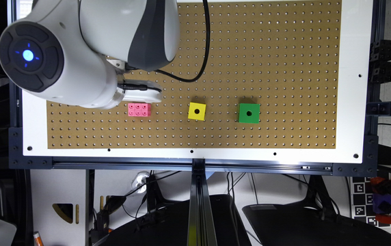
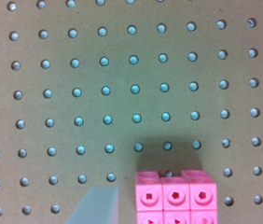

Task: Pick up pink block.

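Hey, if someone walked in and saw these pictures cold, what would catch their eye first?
Probably the big white robot arm looming over the exterior view's upper left, above the brown perforated pegboard. Next, three bright blocks in a row on the board: a small pink studded plastic brick right beside the arm's white gripper, then a yellow cube with a centre hole and a green one further right.

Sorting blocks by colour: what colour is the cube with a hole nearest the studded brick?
Yellow, clearest in the exterior view.
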Motion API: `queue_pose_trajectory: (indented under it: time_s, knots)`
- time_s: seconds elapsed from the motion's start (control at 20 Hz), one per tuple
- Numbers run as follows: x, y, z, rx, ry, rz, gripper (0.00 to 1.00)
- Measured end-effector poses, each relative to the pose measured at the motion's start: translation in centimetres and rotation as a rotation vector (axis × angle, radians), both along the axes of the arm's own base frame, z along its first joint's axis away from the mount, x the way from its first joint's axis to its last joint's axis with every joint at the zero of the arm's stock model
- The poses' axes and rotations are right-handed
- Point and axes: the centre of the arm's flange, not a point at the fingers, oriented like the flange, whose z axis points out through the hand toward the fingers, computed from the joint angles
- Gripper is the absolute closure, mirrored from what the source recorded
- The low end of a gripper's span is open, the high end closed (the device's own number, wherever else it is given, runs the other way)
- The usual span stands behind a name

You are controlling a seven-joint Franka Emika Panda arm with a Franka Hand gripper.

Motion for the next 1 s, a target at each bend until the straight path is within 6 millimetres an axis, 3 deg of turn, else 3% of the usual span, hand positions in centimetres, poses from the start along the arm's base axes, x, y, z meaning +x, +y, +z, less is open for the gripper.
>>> queue_pose_trajectory:
  time_s: [0.3, 1.0]
  knots:
    - [0.1, 0.0, -4.4, 0.003, 0.008, 0.001, 0.00]
    - [0.7, 0.0, -4.0, 0.000, -0.005, 0.004, 0.00]
